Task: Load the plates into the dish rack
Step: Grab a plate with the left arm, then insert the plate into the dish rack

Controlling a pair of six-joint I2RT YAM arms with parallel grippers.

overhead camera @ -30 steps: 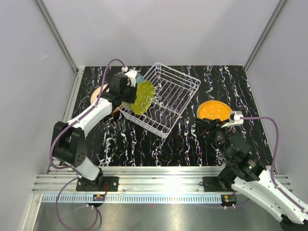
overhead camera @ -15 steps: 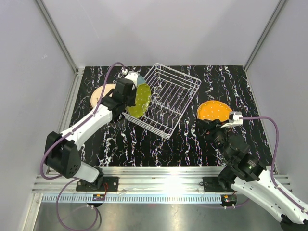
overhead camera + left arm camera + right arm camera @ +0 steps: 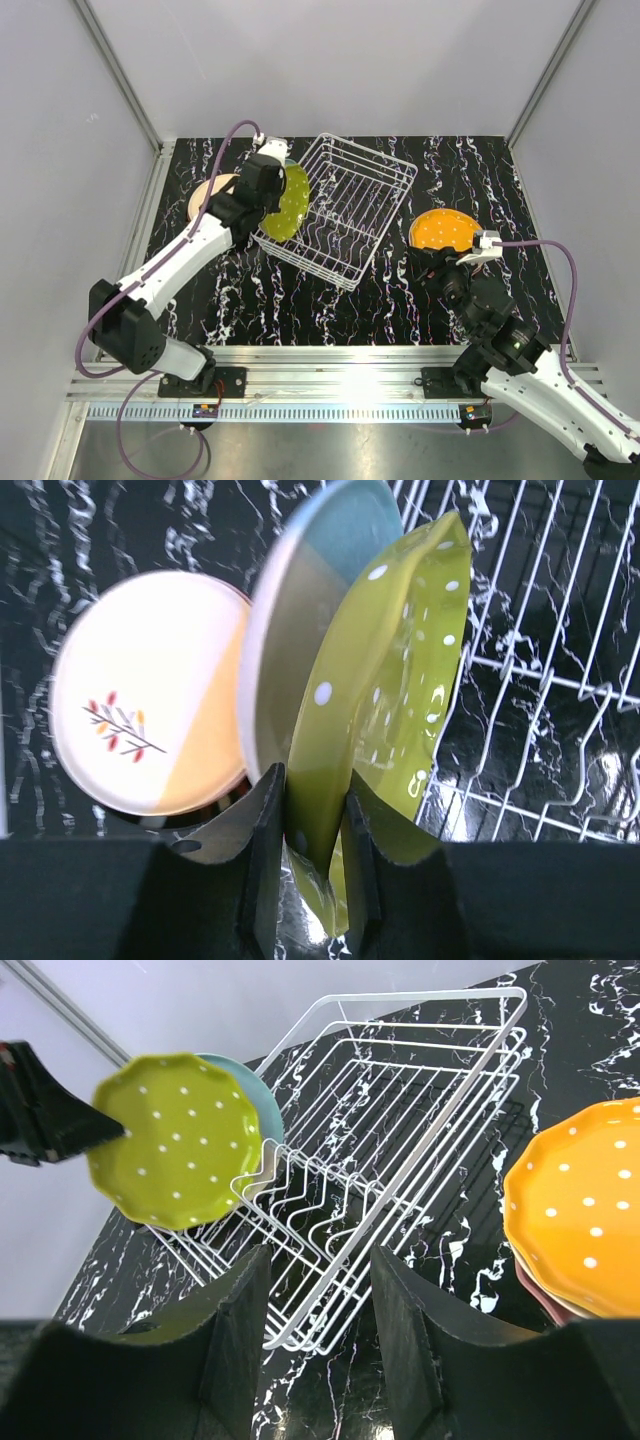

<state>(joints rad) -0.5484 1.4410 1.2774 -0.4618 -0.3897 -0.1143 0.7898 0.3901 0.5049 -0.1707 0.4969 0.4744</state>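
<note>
The yellow-green plate (image 3: 395, 670) is seen to have a scalloped rim and small white dots. It is held on edge, its side rim pinched between the narrow jaws of the left gripper (image 3: 312, 780). It is kept at the left end of the rack (image 3: 350, 205), over the outermost wires, its face turned toward the right arm. Whether its rim rests on the wires cannot be told.

Just behind it a cream-blue plate (image 3: 300, 620) is stood on edge, part cream and part teal. A peach plate (image 3: 140, 695) with a dark sprig motif of red and orange leaves is laid flat on the table (image 3: 300, 300), left of the rack. The rack is made of white wire, with rows of bent tines along its floor, and is set askew on the black, white-veined table.

To the right of the rack an orange plate (image 3: 580, 1205), also dotted in white, is laid on top of a low stack; a pink rim (image 3: 540, 1295) is shown beneath it. The right gripper (image 3: 320, 1260) is held near this stack with its jaws about half spread and nothing between them.

Compared with a second ago, the left gripper has been raised a little and turned, and the yellow-green plate has been shifted slightly leftward. The rack, the orange plate and the right arm have hardly been moved.
</note>
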